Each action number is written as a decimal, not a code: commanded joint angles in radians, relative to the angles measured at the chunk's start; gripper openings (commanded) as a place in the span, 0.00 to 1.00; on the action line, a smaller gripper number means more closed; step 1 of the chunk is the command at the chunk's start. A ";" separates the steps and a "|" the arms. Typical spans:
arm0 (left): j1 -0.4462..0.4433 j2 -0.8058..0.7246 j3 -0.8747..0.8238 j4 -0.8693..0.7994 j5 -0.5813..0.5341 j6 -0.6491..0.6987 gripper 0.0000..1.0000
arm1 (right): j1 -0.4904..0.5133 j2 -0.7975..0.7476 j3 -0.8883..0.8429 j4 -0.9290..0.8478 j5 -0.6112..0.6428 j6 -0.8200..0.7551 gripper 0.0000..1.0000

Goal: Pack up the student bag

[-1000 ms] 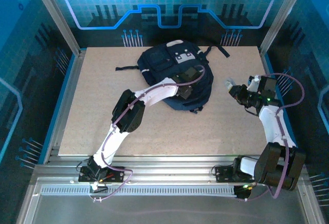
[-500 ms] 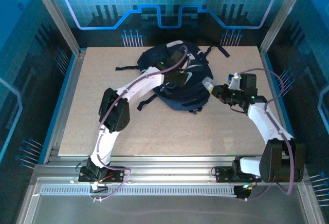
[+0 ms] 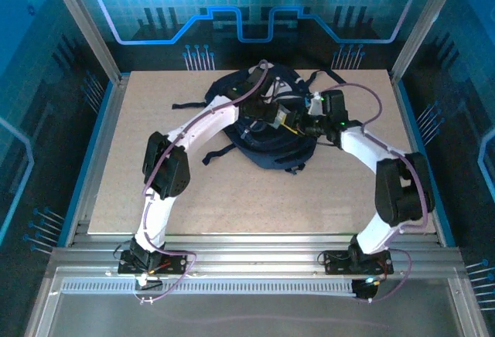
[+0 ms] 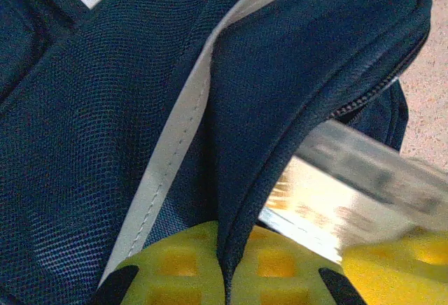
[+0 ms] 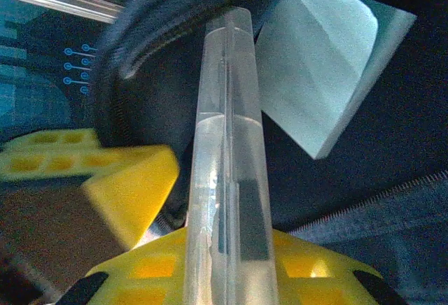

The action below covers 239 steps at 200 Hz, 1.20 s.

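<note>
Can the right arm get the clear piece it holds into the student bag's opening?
Probably yes: the left tool pinches the zipper edge of the student bag, holding it lifted, and the clear piece in the right tool points into the gap.

Beige speckled table (image 3: 155, 182), with slotted aluminium rails (image 3: 255, 263) along its near edge and a blue circuit-print panel (image 3: 247, 5) behind its far edge. Over the table's far middle, a clear case (image 5: 227, 144) is held tilted, a pale green block (image 5: 329, 74) just beside it
</note>
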 commanded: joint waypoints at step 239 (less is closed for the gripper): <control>0.058 -0.068 0.014 0.181 0.282 -0.279 0.00 | 0.077 0.050 0.141 -0.251 0.342 -0.112 0.40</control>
